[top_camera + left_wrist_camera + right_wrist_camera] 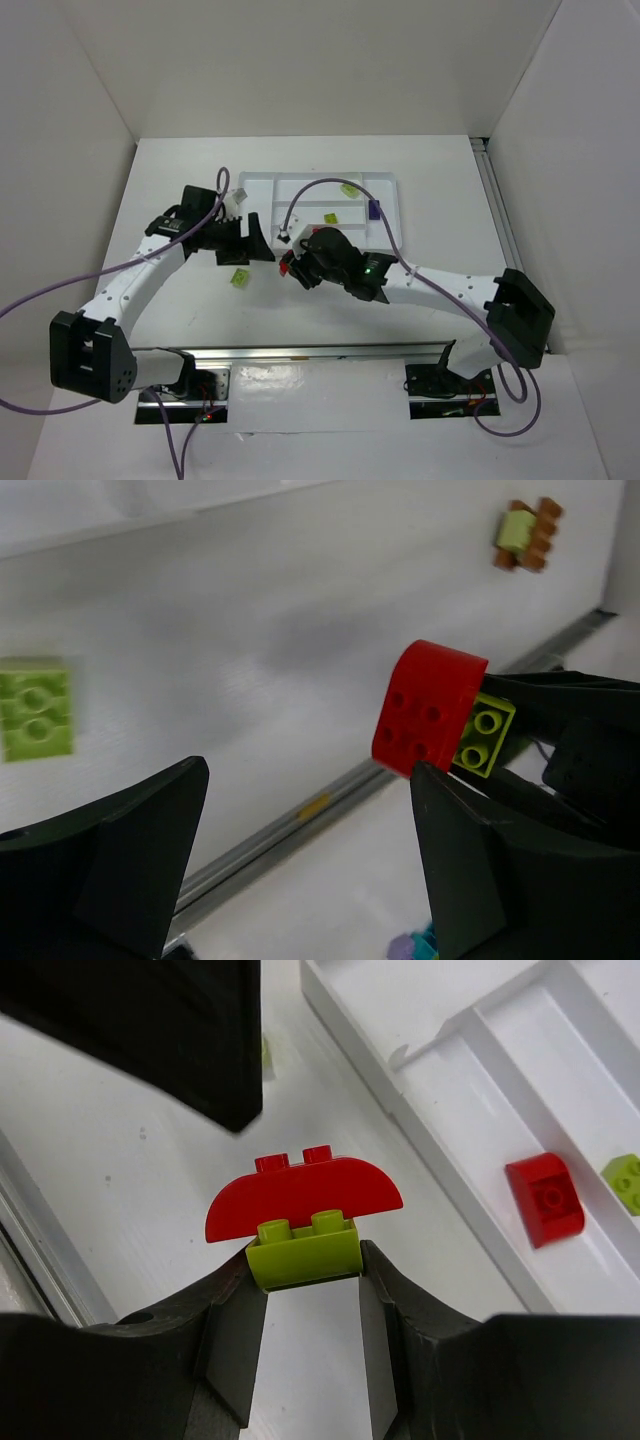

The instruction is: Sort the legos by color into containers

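My right gripper (305, 1265) is shut on a lime green lego (304, 1250) with a red curved lego (300, 1195) stuck on its studs. It holds the pair above the table, just in front of the white tray (470, 1055). In the top view it (291, 263) is at mid-table. My left gripper (310, 780) is open and empty. Its right fingertip (440, 800) is right beside the red lego (425, 715). In the top view the left gripper (245, 248) faces the right one. The tray holds a red lego (545, 1198), lime legos (349, 189) and a dark blue one (373, 210).
A loose lime lego (239, 278) lies on the table near the left gripper and also shows in the left wrist view (35, 708). An orange-brown lego joined to a lime one (525, 535) lies further off. A metal rail (300, 350) runs along the near edge.
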Controlling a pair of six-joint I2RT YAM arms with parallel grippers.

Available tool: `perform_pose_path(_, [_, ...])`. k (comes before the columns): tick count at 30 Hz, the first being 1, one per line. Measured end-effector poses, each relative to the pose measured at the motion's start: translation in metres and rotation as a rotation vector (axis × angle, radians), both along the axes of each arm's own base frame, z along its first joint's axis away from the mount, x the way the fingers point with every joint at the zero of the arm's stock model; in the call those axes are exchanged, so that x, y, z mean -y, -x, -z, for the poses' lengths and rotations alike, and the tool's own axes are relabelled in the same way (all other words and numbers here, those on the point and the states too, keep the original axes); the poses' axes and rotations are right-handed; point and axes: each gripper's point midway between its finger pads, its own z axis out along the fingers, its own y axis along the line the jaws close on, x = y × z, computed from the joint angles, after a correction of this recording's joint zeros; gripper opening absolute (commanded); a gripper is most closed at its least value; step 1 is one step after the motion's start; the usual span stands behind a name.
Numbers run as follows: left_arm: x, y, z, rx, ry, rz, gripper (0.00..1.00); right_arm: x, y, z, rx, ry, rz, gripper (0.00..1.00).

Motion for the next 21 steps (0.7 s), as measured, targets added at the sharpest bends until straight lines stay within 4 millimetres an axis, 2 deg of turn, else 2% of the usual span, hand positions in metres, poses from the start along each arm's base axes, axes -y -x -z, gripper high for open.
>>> perform_pose_path(5, [0.043, 0.005, -0.016, -0.004, 0.227, 0.126, 0.94, 0.011, 0.002, -0.019, 0.023, -0.042, 0.031, 0.17])
perform_pose_path(7, [0.053, 0.005, -0.020, -0.004, 0.288, 0.160, 0.94, 0.012, 0.002, -0.021, 0.026, -0.050, 0.040, 0.17])
perform_pose_path(11, [0.067, 0.006, -0.030, 0.004, 0.372, 0.214, 0.90, 0.016, 0.001, -0.022, 0.032, -0.051, 0.056, 0.17])
perform_pose_path(19, [0.083, 0.007, -0.033, -0.020, 0.449, 0.262, 0.83, 0.018, 0.000, -0.026, 0.041, -0.055, 0.065, 0.17])
perform_pose_path(21, [0.086, 0.006, -0.035, -0.026, 0.470, 0.269, 0.77, 0.019, 0.000, -0.028, 0.046, -0.060, 0.068, 0.17])
